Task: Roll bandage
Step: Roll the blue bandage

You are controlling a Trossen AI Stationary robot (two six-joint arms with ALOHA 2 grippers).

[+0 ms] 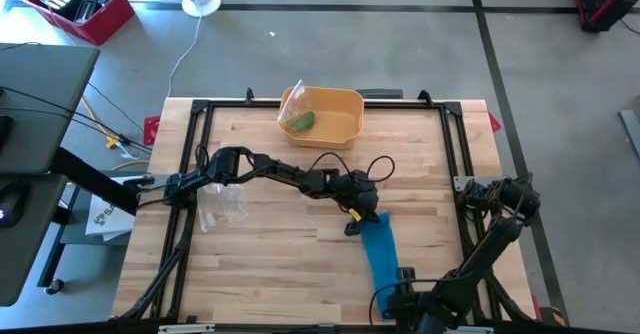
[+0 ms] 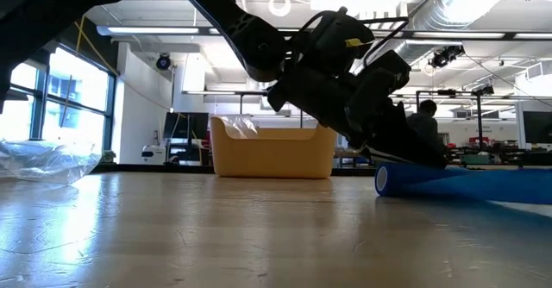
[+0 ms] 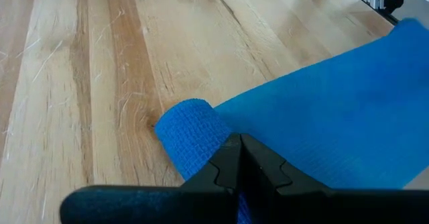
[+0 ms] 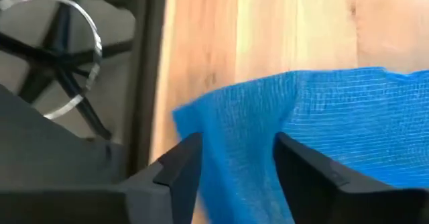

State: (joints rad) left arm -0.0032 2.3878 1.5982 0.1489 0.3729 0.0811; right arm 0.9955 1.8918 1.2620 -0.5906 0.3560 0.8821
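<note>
With your left gripper point(image 3: 239, 158) clenched on the rolled end of the blue woven bandage point(image 3: 322, 117) and your right gripper point(image 4: 234, 163) released around its tail, the strip may slacken and roll crooked.

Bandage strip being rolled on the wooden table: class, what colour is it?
Blue bandage strip, clearest in the left wrist view.

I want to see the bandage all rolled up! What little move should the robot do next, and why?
Probably the left gripper, jaws shut at the small rolled end of the blue stretchy bandage, should turn that roll a bit further along the flat strip. Most of the strip is unrolled on the wooden table, and the right gripper has its jaws open around the far end.
</note>
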